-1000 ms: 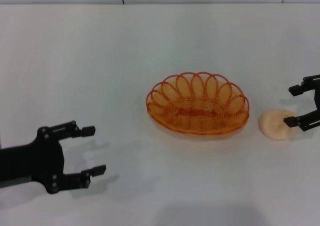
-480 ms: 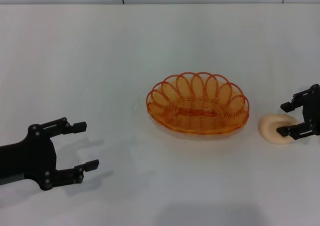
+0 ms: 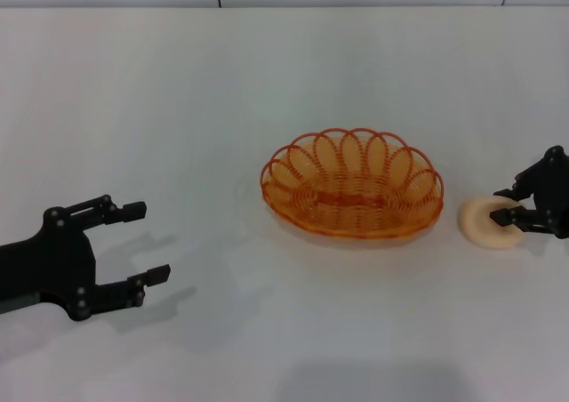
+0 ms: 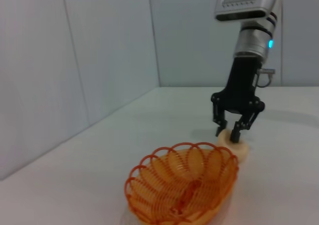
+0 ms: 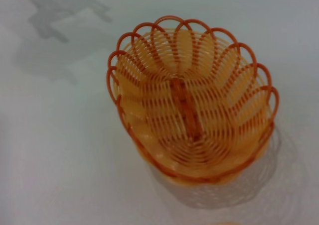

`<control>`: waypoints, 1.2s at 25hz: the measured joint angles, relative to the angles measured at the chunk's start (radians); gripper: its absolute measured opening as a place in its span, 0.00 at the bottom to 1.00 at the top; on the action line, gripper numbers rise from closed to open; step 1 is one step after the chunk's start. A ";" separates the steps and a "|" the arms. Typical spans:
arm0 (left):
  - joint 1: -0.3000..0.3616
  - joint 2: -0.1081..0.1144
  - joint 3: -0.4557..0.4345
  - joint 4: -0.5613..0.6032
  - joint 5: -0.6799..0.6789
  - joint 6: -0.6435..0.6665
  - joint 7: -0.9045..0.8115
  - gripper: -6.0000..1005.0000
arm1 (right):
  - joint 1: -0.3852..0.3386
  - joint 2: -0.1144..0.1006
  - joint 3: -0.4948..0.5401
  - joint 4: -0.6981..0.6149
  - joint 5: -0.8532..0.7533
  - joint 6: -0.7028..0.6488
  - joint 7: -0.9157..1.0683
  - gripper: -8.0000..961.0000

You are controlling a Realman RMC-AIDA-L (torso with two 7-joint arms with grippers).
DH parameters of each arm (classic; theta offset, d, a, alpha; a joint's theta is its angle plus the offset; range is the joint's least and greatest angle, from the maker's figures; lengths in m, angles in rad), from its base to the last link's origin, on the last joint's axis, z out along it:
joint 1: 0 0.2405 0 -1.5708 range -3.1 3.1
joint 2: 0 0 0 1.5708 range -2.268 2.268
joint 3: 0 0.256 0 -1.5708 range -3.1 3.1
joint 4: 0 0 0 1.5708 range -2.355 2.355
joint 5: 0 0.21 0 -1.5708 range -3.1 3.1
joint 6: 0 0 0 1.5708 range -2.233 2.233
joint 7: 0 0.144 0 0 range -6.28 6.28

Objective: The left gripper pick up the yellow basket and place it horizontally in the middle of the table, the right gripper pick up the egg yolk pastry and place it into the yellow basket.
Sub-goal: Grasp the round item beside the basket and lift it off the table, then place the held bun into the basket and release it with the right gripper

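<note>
Two pincers: the right pincer straddles the egg yolk pastry, fingers apart, beside the yellow basket; the left pincer hovers wide over the counter.

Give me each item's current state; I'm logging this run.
yellow basket: upright on the table, nothing inside.
egg yolk pastry: on the table, beside the basket.
right end effector: fingers straddling the pastry, not yet shut.
left end effector: open, holding nothing, far from the basket.
</note>
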 joint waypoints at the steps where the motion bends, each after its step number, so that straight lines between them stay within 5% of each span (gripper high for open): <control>1: -0.001 0.000 -0.003 0.000 0.000 0.000 0.000 0.77 | 0.002 0.000 -0.001 0.002 -0.002 -0.001 0.000 0.42; 12: 0.001 -0.003 -0.011 0.000 -0.010 0.005 0.005 0.77 | 0.006 -0.007 0.008 -0.022 0.003 -0.032 0.009 0.06; 22: 0.001 -0.003 -0.034 0.001 -0.011 0.009 0.003 0.77 | 0.037 -0.011 0.095 -0.229 0.079 -0.190 0.113 0.05; 26: 0.000 -0.003 -0.047 0.000 -0.011 0.009 0.004 0.77 | 0.067 0.016 0.029 -0.223 0.168 -0.193 0.168 0.05; 30: -0.001 -0.003 -0.048 -0.001 -0.012 0.009 0.006 0.77 | 0.075 0.016 -0.116 -0.180 0.300 -0.080 0.247 0.05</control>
